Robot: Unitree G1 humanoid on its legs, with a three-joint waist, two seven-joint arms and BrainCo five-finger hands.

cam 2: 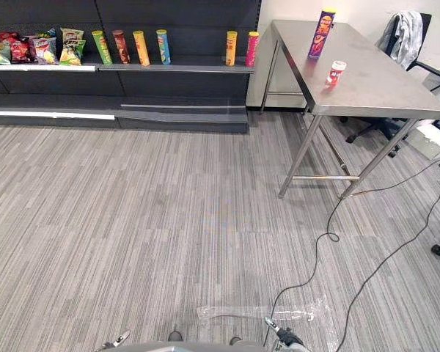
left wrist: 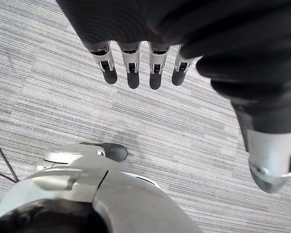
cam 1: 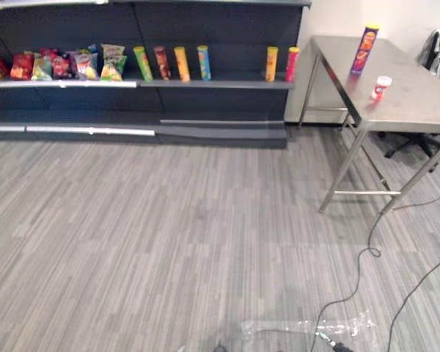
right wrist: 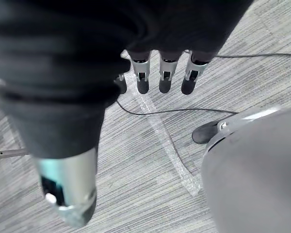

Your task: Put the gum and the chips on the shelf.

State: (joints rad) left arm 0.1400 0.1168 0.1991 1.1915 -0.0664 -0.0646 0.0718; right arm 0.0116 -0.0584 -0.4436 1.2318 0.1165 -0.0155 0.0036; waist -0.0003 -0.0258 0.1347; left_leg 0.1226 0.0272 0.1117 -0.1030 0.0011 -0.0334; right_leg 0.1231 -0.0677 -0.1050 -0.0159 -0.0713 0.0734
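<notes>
**Shelf, left end.** A row of bright crinkled snack bags [cam 1: 59, 64] in red, yellow and green stands at the left end of the dark metal shelf [cam 1: 227, 83], along its front edge.

**Shelf, middle.** Four tall cardboard canisters stand upright, side by side but apart. In order they are a green tube [cam 1: 142, 63], a red-brown tube [cam 1: 162, 62], an orange tube [cam 1: 182, 64] and a blue-green tube [cam 1: 203, 62].

**Shelf, right end.** After a bare stretch of board, a yellow tube [cam 1: 271, 64] and a pink tube [cam 1: 292, 64] stand near each other by the right edge.

**Floor.** Grey striped carpet [cam 1: 169, 220] lies between the shelf and the camera. A strip of clear tape [cam 1: 308, 326] lies flat on it at the near side.

**Surface.** A steel-topped surface on thin metal legs [cam 1: 418, 99] stands to the right of the shelf. The tall purple chips canister [cam 1: 365, 49] stands upright about midway along the surface, toward its left edge. The small red-and-white gum tub [cam 1: 380, 88] stands upright close to the left edge, nearer the camera than the canister and apart from it. Neither is on the shelf yet.

**Beyond the surface.** A grey garment hangs over a black office chair [cam 2: 407, 35] past the far right corner.

**Robot hands.** The left robot hand [left wrist: 132, 60] hangs above the carpet, its fingers straight, apart and holding nothing. The right robot hand [right wrist: 165, 73] hangs likewise, its fingers extended and empty above the tape strip.
</notes>
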